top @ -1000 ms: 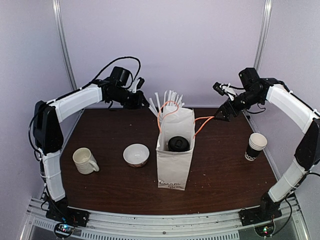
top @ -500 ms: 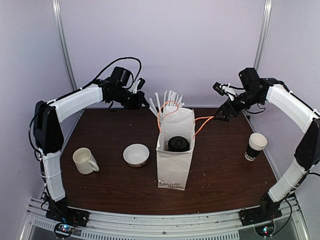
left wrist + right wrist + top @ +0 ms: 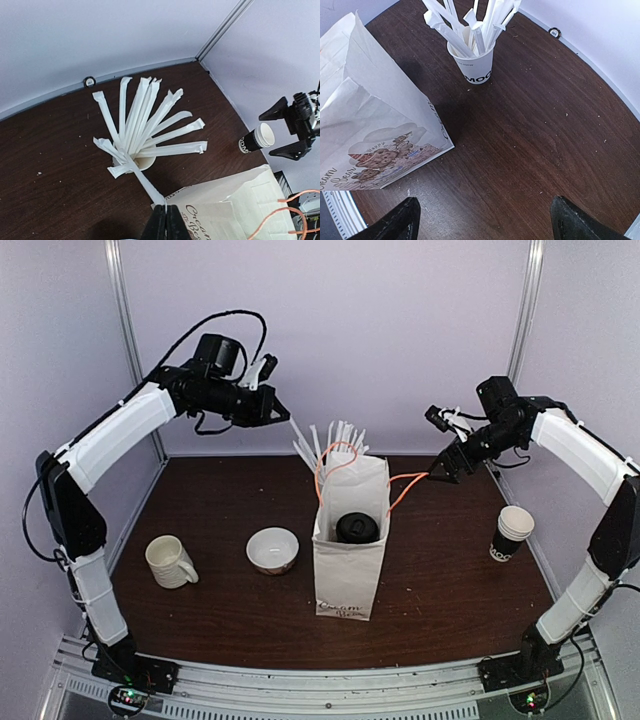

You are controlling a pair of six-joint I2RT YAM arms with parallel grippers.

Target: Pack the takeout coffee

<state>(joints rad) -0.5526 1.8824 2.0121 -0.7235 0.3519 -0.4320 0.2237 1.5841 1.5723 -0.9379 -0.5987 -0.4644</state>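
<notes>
High behind the white paper bag [image 3: 350, 565], left gripper [image 3: 166, 211] pinches a white wrapped stirrer stick [image 3: 147, 185]; right gripper [image 3: 443, 466] gapes wide.

Matt paper bag [image 3: 350, 560] on dark wood-grain table [image 3: 220, 500].

The coffee [image 3: 357, 528] is standing upright inside a white paper bag [image 3: 350, 580], which is sitting near the middle of the dark table [image 3: 220, 490]. Only its round black plastic lid is showing, through the bag's open top; the lid is lying level, facing straight up, with light catching on its glossy surface. The cup body is sitting below the bag's mouth, hidden by the paper walls. The lid is resting close to the bag's front wall, roughly centred between the two side walls.
</notes>
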